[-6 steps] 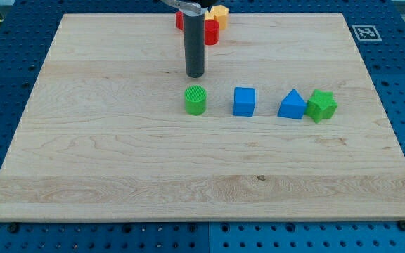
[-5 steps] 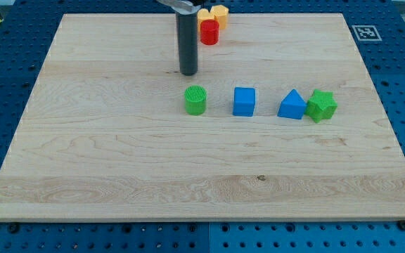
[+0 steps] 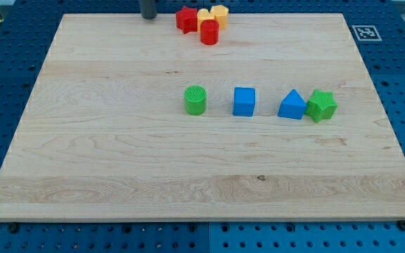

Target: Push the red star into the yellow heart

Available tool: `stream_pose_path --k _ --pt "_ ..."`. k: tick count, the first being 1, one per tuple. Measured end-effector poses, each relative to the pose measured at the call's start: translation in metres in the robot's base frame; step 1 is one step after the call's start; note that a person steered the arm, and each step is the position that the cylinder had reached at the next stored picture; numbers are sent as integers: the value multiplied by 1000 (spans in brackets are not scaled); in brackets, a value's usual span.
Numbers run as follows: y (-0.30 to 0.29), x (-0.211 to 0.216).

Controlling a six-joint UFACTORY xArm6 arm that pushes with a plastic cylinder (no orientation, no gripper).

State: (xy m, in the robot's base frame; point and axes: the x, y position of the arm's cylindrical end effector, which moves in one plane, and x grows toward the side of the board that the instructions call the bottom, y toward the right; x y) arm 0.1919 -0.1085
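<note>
- My tip [image 3: 148, 17] sits at the top edge of the frame, bare and holding nothing.
- The red star [image 3: 185, 19] lies just to its right, top centre.
- The yellow heart [image 3: 204, 15] touches the star's right side; a rightward push presses them together.
- The star shows no clear long axis.

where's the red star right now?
The red star block sits at the view's top edge of the wooden board, touching the yellow heart block on its right; my tip is to its left.

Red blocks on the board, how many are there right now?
2: the red star at the view's top, touching a yellow block, and the red cylinder just below that yellow block. None seem hidden.
</note>
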Motion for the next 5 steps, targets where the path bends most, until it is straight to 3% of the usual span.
stream_pose_path --k 2,5 --pt "76 1" --pt "122 15"
